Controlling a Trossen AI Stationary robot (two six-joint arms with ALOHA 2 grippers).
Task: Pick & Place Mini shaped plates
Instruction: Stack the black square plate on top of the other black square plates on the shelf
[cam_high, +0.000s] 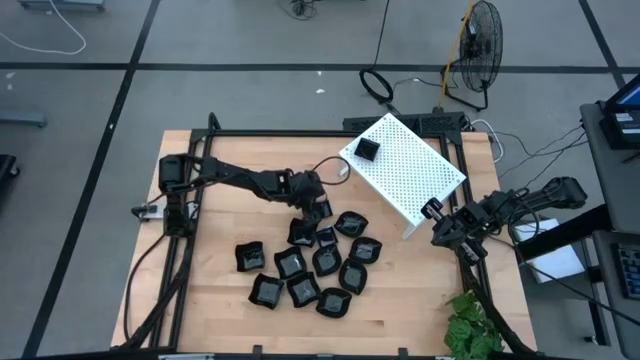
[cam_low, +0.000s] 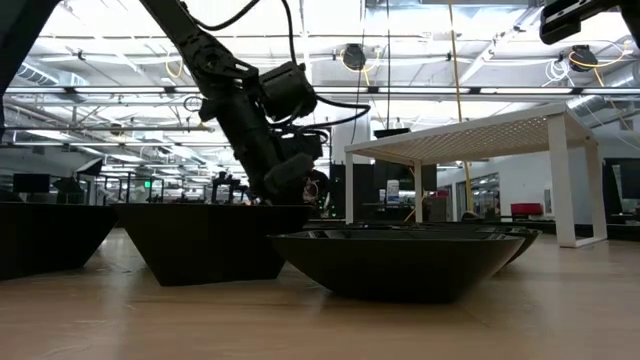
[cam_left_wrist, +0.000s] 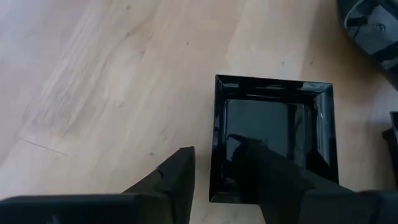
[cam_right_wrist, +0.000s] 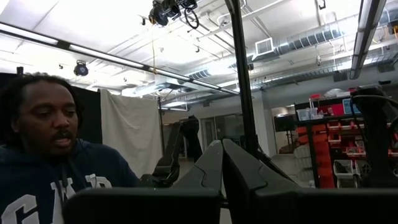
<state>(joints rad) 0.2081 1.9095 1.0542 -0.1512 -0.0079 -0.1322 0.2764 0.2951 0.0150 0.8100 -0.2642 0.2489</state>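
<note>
The left gripper (cam_high: 312, 207) is down over the far edge of a cluster of small glossy black shallow dishes (cam_high: 310, 265) on the light wooden table (cam_high: 200, 290). In the left wrist view, its two dark fingers (cam_left_wrist: 273, 180) straddle one wall of a square glossy black dish (cam_left_wrist: 273, 134): one finger lies inside the dish and the other outside on the bare wood. The jaws stand partly apart around that wall; whether they actually pinch it cannot be told. The square dish sits flat on the table.

In the high view, the remaining dishes, of square, rounded and lobed outline, lie close together near the table's middle, several touching. One of them (cam_high: 249, 256) lies slightly apart on the left side of the group. One small black dish (cam_high: 367, 150) rests on top of the white perforated rack (cam_high: 410, 175), which stands at the far right part of the table.

The right gripper (cam_high: 446, 228) is held off the right end of the rack, above the table edge, with its fingers (cam_right_wrist: 214, 165) pressed together and holding nothing. Its wrist view looks into the room, where a person in a dark hooded top (cam_right_wrist: 56, 168) is visible.

A green leafy plant (cam_high: 470, 325) sits at the near right corner of the table.
</note>
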